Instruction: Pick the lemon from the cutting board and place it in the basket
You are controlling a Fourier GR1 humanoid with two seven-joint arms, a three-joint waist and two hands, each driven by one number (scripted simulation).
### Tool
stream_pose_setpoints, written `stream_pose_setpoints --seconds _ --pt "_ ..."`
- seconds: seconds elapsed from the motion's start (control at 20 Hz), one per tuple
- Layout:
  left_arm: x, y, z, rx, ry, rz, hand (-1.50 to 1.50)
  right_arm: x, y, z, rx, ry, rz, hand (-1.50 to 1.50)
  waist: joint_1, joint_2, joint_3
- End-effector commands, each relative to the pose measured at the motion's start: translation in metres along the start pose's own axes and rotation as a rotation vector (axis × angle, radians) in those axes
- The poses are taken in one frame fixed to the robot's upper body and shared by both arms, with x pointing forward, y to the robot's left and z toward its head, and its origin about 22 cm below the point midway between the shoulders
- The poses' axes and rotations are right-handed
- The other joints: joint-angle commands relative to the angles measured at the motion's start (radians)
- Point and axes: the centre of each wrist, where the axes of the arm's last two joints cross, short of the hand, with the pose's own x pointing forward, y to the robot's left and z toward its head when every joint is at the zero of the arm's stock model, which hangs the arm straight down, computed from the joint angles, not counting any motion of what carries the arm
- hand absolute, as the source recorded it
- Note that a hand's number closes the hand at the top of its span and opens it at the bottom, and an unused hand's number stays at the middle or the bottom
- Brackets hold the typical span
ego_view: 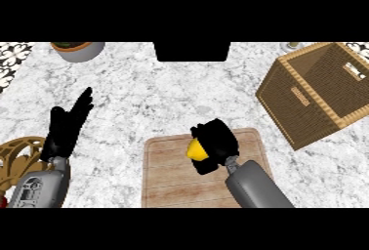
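While its fingers curl round the lemon (pixel 195 149), the right hand (pixel 215 145) sits over the cutting board (pixel 173 180) by the desk's (pixel 166 97) near edge, its grey forearm slanting in from below. No writing or label shows on anything here. The left hand (pixel 69 128) rests open near the left edge, fingers straight and pointing up. The wicker basket (pixel 306 95) stands tilted toward the far right corner, only a small gap from the board. A grey pot (pixel 78 50) sits at the far left.

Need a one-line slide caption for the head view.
Right hand curled round the lemon over the cutting board; basket waits far right, left hand open.
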Motion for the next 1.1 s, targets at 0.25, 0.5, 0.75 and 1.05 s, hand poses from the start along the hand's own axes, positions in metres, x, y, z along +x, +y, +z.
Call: stream_pose_setpoints --seconds 0.25,0.5,0.75,1.05 --pt "0.014 -0.005 -0.012 0.019 0.001 -0.001 0.0 0.045 -0.049 0.057 -0.132 0.021 -0.311 1.5 -0.009 0.009 0.0" --pt "-0.005 -0.001 0.002 0.003 0.011 0.007 0.0 0.042 -0.103 0.09 -0.322 -0.018 -0.602 1.5 -0.002 0.006 0.001" --pt "-0.003 0.0 -0.005 0.005 0.004 -0.004 0.0 0.053 -0.169 0.13 -0.491 -0.003 -0.68 1.5 0.001 0.008 -0.001" --pt "0.01 -0.015 0.004 -0.004 0.003 0.001 0.0 0.048 -0.233 0.169 -0.578 0.057 -0.688 1.5 0.007 0.007 0.0"
